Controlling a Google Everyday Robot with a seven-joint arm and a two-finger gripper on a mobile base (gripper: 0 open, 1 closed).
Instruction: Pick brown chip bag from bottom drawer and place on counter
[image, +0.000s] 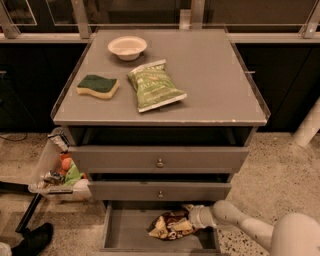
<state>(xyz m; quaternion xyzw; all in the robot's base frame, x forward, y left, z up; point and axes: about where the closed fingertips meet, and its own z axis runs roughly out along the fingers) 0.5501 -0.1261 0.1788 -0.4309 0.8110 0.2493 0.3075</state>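
The brown chip bag (170, 224), crinkly dark brown with cream ends, lies in the open bottom drawer (131, 234), towards its right side. My gripper (191, 216) reaches in from the lower right on a white arm and sits right at the bag's right end, touching or overlapping it. The bag hides the fingertips. The counter (210, 75) is the flat grey cabinet top above the drawers, with a thin clear raised rim.
On the counter lie a green chip bag (155, 85), a green and yellow sponge (98, 85) and a white bowl (127, 47). Two upper knobbed drawers (160, 160) stand slightly open above the bottom one. A clear bin of clutter (59, 170) hangs at the cabinet's left.
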